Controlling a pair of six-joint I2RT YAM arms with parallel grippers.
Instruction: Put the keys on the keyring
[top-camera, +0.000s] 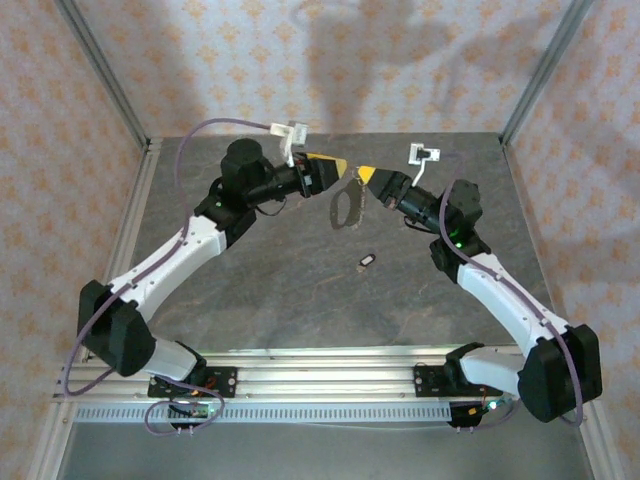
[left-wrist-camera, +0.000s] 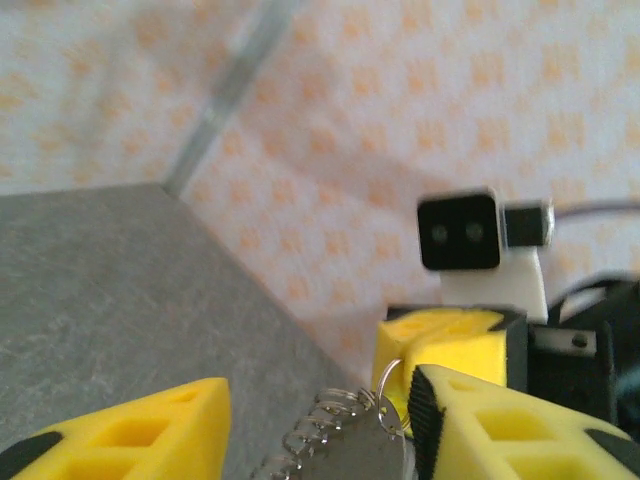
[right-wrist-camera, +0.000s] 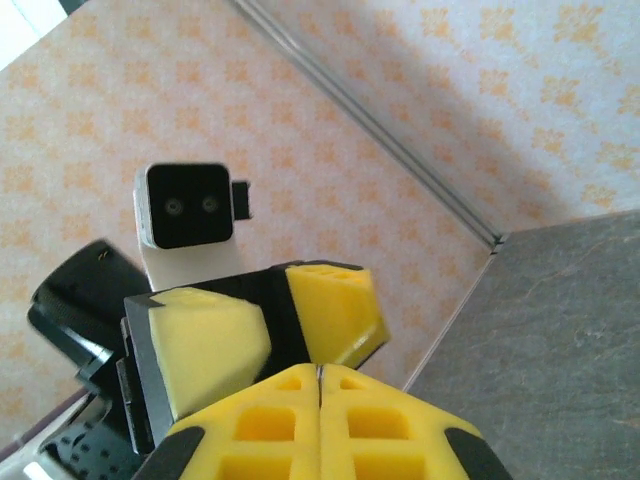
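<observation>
So, nearest me, both my arms are bolted to the silver aluminium rail (top-camera: 330, 360) at the front edge of the grey stone-look counter (top-camera: 250, 290). A bit further out, the tiny dark oblong key with a silvery end (top-camera: 367, 262) lies flat on the counter on its own, right of centre and well apart from either arm.

Beyond that, the two arms reach in toward each other over the middle of the counter. The thin pale grey-tan oval wire keyring (top-camera: 348, 205) hangs between and just below their tips. My left fingers (top-camera: 335, 163) are spread apart and grasping nothing. From that wrist, the coiled silvery end of the keyring sits in the gap, just beside the right-hand yellow pad, and I can't tell if it touches. My right fingers (right-wrist-camera: 320, 400) are clenched flat together, and the small wire loop at the top of the keyring runs right up to them, so they seem to be the ones carrying it.

Past all that, the pale wallpaper with little orange motifs (top-camera: 400, 60) backs the whole thing.
</observation>
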